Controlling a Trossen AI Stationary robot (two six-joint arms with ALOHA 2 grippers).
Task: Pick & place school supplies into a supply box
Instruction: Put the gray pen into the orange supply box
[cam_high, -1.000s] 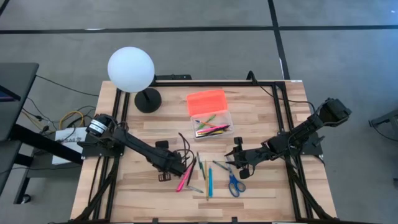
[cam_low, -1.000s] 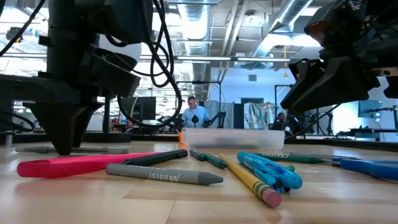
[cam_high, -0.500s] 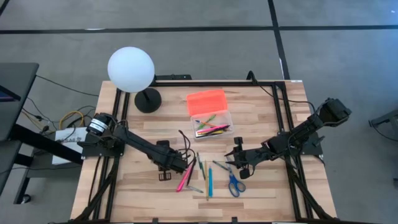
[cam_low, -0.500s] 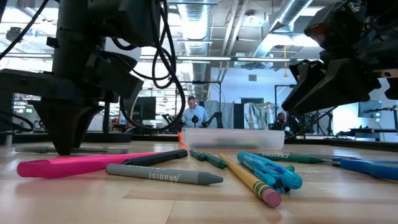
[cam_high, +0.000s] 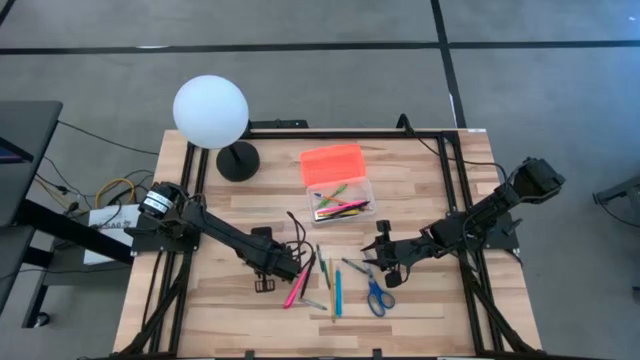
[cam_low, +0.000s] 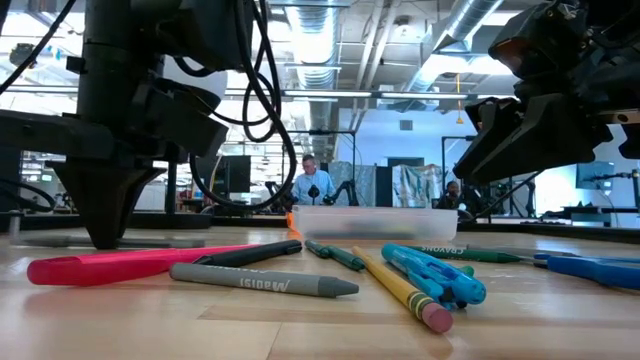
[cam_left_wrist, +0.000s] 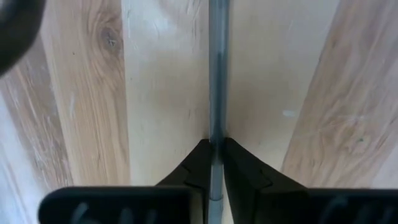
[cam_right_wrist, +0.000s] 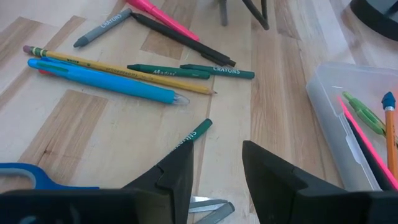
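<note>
Left gripper (cam_left_wrist: 214, 155) is down on the wooden table (cam_left_wrist: 155, 81), its two dark fingers pinched shut on a thin grey pencil (cam_left_wrist: 217, 74) that lies flat on the boards and runs straight out between the tips. Just beside it, toward the table's middle, lies the loose cluster of school supplies (cam_high: 325, 285): a pink marker (cam_low: 130, 264), a grey crayon (cam_low: 262, 281), a yellow pencil (cam_low: 400, 290), a blue pen (cam_right_wrist: 106, 79), green crayons (cam_right_wrist: 217, 70) and blue-handled scissors (cam_high: 377, 296). Right gripper (cam_right_wrist: 217, 171) hovers over the cluster's other edge, fingers parted and holding nothing. Farther back stands the supply box (cam_high: 341, 198), its orange lid (cam_high: 331, 162) swung open, several pens already inside. Beyond it, well apart, stands a white globe lamp (cam_high: 210, 112).
</note>
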